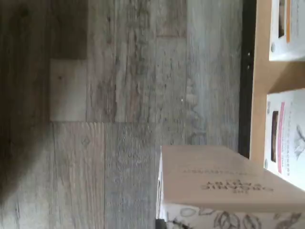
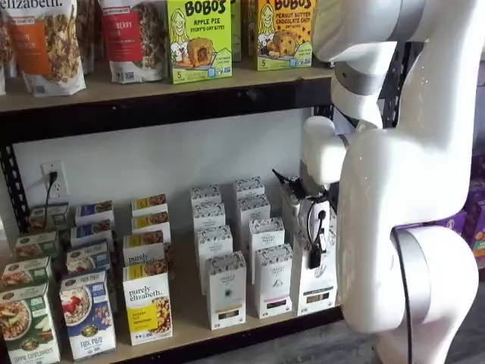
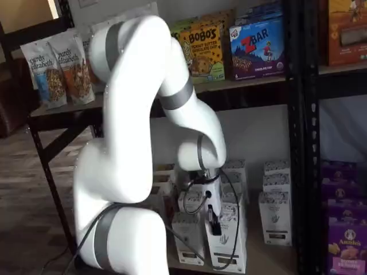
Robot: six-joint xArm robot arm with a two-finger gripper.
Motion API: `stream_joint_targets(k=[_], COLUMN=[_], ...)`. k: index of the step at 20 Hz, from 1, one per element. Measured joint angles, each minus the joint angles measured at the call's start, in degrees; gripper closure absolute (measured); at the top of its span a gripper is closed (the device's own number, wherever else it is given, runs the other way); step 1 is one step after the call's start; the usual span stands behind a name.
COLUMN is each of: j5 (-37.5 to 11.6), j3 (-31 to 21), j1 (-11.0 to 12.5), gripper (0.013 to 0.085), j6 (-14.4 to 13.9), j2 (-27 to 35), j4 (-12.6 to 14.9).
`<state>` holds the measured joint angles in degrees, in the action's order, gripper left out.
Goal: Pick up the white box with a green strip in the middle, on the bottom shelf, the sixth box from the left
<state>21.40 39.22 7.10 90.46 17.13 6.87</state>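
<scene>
Stock on the bottom shelf (image 2: 188, 299), read from the left: green boxes, blue boxes, yellow-and-white granola boxes (image 2: 148, 307), then two columns of white cartons with black labels (image 2: 226, 292), then the white box (image 2: 318, 292), which is the front carton of the third white column. It has a small olive strip low on its face.

Gripper (image 2: 314, 250): the fingers are clamped on the white box from above. One black finger lies flat against its front face and a cable (image 2: 327, 221) hangs beside it. Both shelf views agree, and in one the carton (image 3: 226, 252) sits directly under the gripper (image 3: 213, 220). In the wrist view the box top (image 1: 228, 179) fills the near corner, with the black front rail (image 1: 245, 71) and the plank floor (image 1: 119, 119) beyond it.

Assessment: I judge the grasp made and the removal to be the step in hand. I cannot tell whether the base has left the board.

Recommendations:
- I would lift straight up first, so the base clears the front rail before any outward travel.
- The neighbouring carton (image 2: 273, 282) stands just beside the target. I would allow no sideways drift towards it.
- The carton is tall and gripped high, so it may swing. I would move slowly and keep it upright.
- I would keep the cable clear of the cartons behind.
</scene>
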Motion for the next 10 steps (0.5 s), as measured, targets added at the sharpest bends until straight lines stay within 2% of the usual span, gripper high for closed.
stream_joint_targets(k=[10], j5=[2.32], j3=[-6.57], j1=[-1.8], gripper=[0.049], j6=[-0.36], j2=[-9.5], j4=[-1.51])
